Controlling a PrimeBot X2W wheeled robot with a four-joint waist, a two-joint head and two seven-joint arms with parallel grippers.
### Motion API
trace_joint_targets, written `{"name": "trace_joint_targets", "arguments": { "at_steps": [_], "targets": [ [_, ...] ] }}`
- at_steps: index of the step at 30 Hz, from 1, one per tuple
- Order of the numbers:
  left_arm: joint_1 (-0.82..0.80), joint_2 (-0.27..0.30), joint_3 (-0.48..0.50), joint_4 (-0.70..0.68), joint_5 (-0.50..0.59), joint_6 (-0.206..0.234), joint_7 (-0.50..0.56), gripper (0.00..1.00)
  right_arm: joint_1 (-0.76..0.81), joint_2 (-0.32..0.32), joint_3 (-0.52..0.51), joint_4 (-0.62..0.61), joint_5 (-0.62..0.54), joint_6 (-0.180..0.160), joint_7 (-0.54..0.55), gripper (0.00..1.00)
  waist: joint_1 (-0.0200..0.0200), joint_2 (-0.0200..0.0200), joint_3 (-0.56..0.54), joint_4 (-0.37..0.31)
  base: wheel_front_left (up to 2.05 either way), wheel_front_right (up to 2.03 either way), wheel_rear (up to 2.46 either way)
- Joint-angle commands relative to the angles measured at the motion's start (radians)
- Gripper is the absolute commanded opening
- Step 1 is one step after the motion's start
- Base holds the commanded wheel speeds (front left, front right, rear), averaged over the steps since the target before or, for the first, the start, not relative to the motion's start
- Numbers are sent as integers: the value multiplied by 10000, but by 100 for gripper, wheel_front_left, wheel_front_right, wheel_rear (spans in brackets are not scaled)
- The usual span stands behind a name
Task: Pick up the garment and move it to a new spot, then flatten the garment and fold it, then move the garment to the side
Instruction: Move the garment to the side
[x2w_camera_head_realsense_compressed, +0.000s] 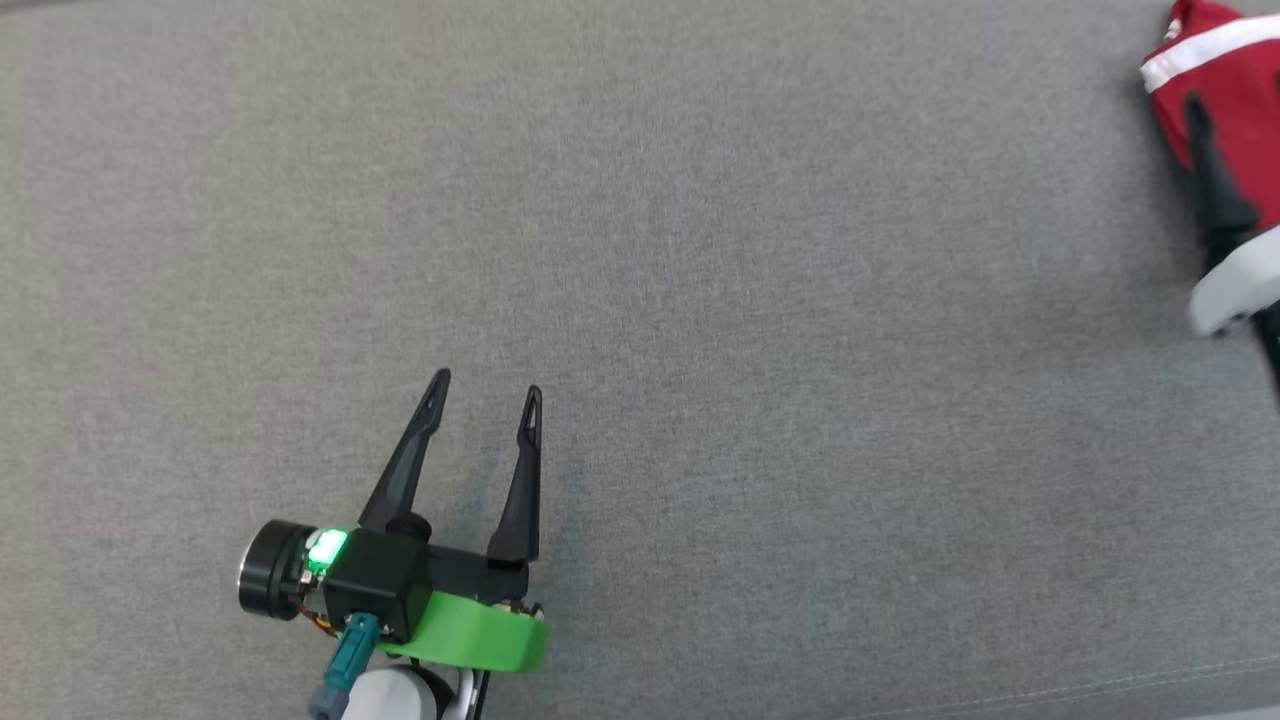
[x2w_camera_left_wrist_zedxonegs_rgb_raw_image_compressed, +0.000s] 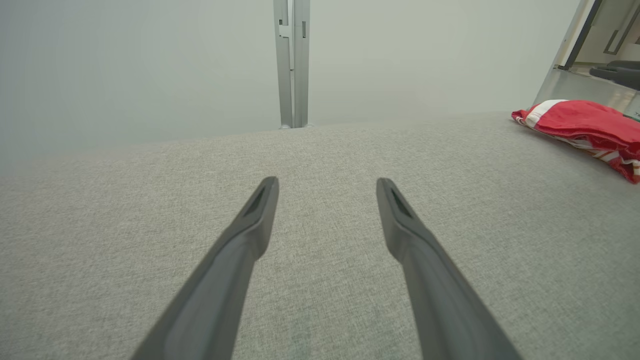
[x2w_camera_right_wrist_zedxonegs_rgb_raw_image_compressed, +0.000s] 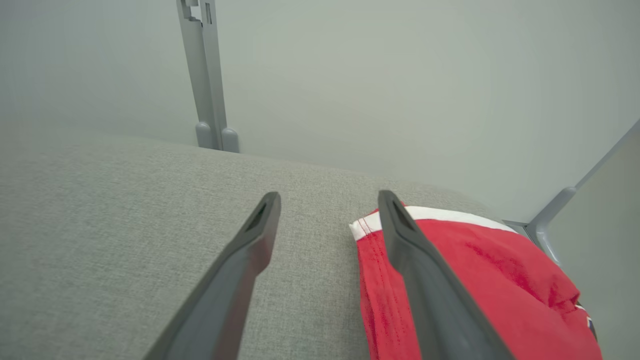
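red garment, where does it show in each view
Head view: red garment in the top right corner.
Left wrist view: red garment at the right edge, about a third down.
Right wrist view: red garment lower right, reaching the bottom edge.
Shared landmark: the grey fabric surface it lies on.

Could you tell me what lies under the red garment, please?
The garment rests on the grey surface, near its corner. The part beneath it is covered, so anything there cannot be seen.
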Motion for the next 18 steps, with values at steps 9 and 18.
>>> {"name": "trace_joint_targets", "arguments": {
  "at_steps": [9,18],
  "targets": [
    [397,37,-145,633,-613,545,2,100,3774,2780,-2296,-2841,-1905,-14,-34,100,-1,0,-2047,393,0,0,0],
    [1086,37,-130,311,-495,848,3,100,6128,4171,-2885,-4462,-2658,-11,-35,100,-1,0,-3081,705,0,0,0]
  ]
}}
